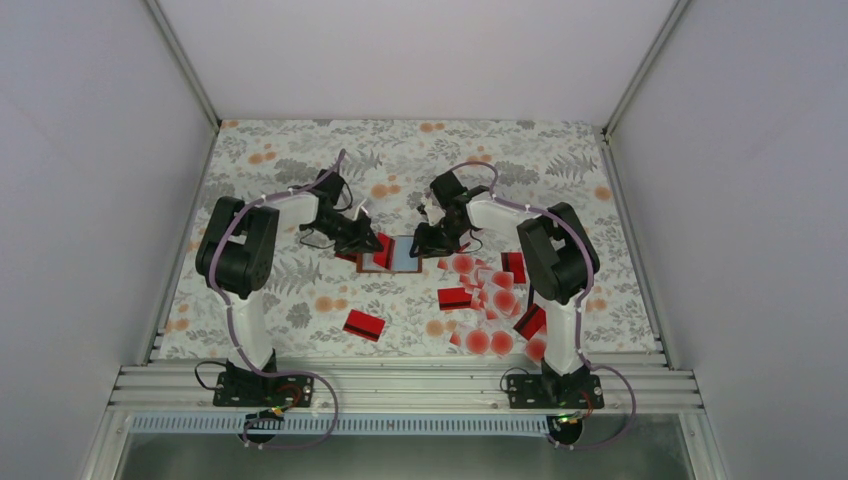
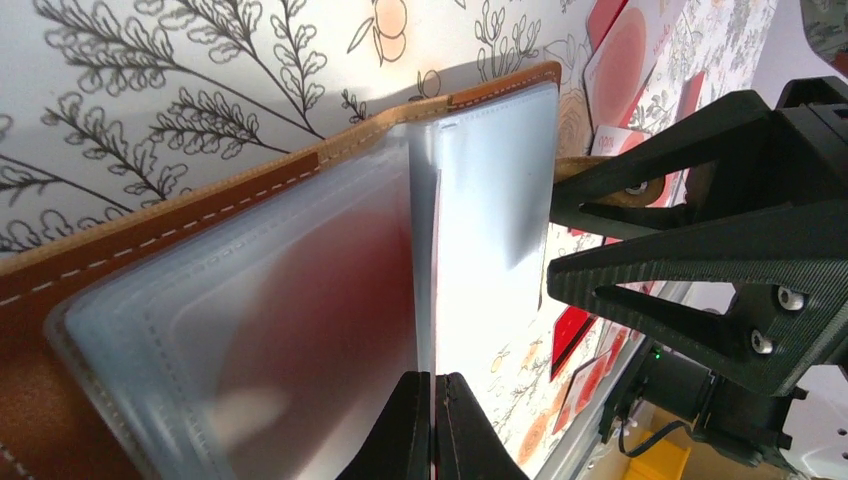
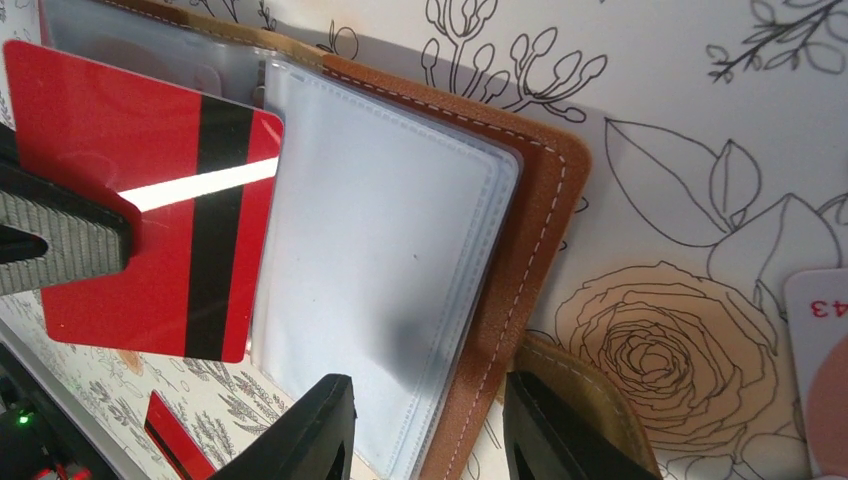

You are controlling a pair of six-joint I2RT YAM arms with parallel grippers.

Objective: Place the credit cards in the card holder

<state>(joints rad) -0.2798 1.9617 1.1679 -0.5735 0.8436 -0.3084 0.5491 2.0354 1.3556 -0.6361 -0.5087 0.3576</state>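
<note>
While the right tool (image 3: 430, 435) stands half spread astride the right edge of the open card holder (image 1: 403, 255) on the table (image 1: 300, 170), grip unclear, the left tool (image 2: 432, 420), pinching a red credit card (image 3: 120, 130), holds it over the holder's left sleeves, stripe parallel to the fold.

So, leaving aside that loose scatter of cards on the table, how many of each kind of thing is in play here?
Robot arms: 2, the left arm and the right arm
Wallets: 1, the card holder, lying open
Cards being held: 1, the red card, pinched by the left gripper
Total: 4
</note>
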